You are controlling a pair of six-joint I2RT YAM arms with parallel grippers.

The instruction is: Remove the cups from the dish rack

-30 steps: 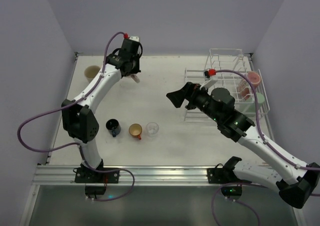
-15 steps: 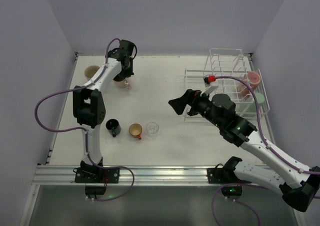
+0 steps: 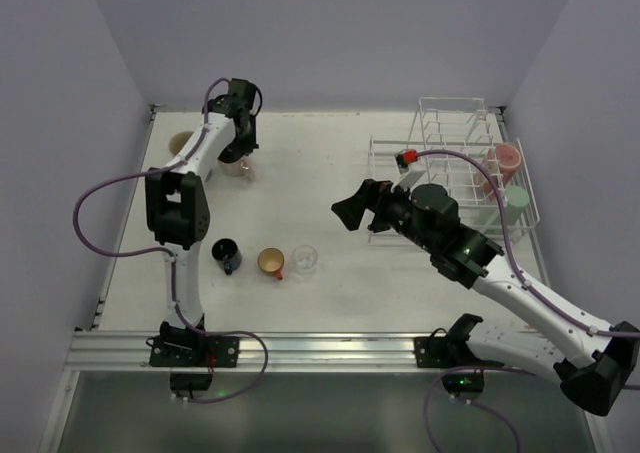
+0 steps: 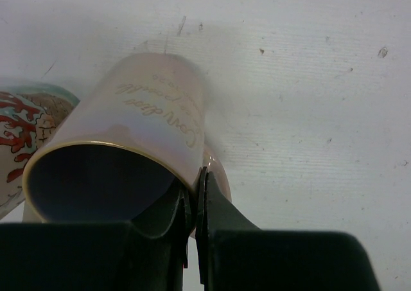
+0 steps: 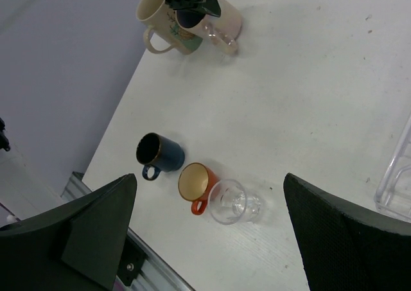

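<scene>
My left gripper [image 3: 238, 145] is at the far left of the table, shut on the rim of a beige mug [image 4: 148, 124] with script lettering. It holds the mug tilted, low over the table beside the second beige mug [image 3: 183, 145], which has a red pattern [image 4: 26, 117]. Both mugs show in the right wrist view [image 5: 221, 21]. A dark blue mug [image 3: 226, 254], an orange cup [image 3: 271, 263] and a clear glass [image 3: 305, 258] stand in a row near the front left. The white dish rack [image 3: 450, 133] holds a pink cup [image 3: 507, 158] and a green tumbler [image 3: 513, 201]. My right gripper [image 3: 350, 208] is open and empty, left of the rack.
Grey walls close in the table on the left, back and right. A metal rail [image 3: 300, 348] runs along the front edge. The rack's clear tray edge [image 5: 398, 188] shows at the right of the right wrist view.
My left gripper has carried the beige mug left and down, next to the other beige mug. My right arm has moved slightly down, still open.
</scene>
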